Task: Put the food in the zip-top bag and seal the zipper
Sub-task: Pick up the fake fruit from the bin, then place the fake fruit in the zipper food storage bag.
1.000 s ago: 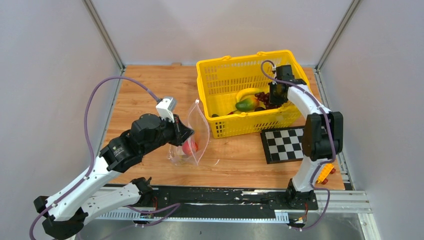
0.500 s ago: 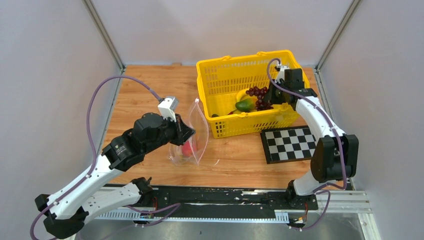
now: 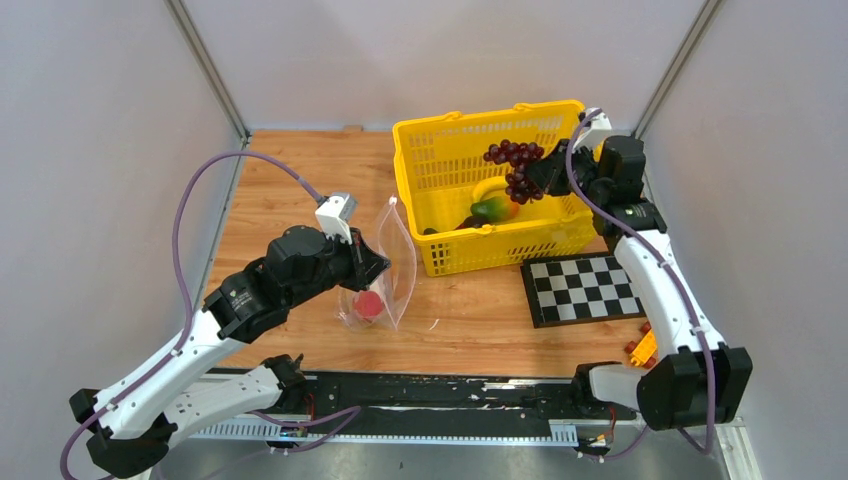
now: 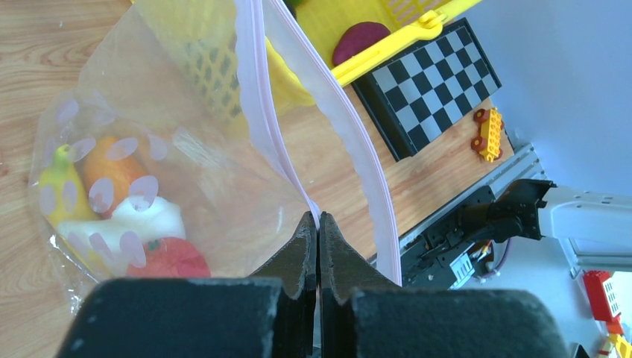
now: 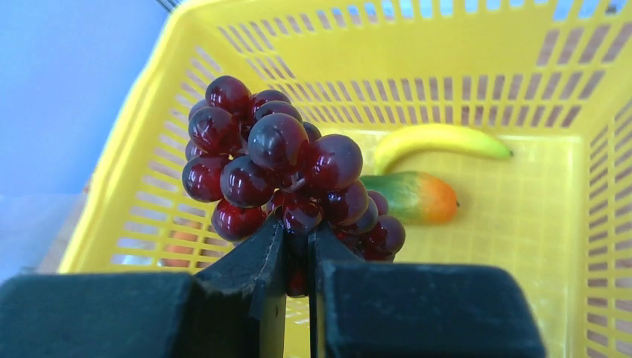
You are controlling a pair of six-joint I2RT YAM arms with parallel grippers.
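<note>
- Top view: the right gripper [image 3: 540, 178] is seen above the yellow basket [image 3: 470, 122] at upper right. It is clamped on the dark grapes [image 3: 512, 165], which hang over the banana [image 3: 492, 186]. The zip-top bag [image 3: 398, 262] stands well apart at centre left, held up by the left gripper [image 3: 372, 268]. A long carry is needed, and a swinging bunch may be shaken loose on the way.
- Left wrist view: one lip of the bag's mouth is pinched between the fingers at lower centre. The zipper [image 4: 257, 112] runs to the top edge and the other lip bows away. Some food [image 4: 168, 257] lies inside at lower left. The mouth is judged narrow, so the bunch may be snagged on a floppy lip, or the lip tugged out of the pinch.
- Right wrist view: only the bunch's side is gripped, at bottom centre. The hold is judged shallow, so the grapes may be dropped back into the basket.
</note>
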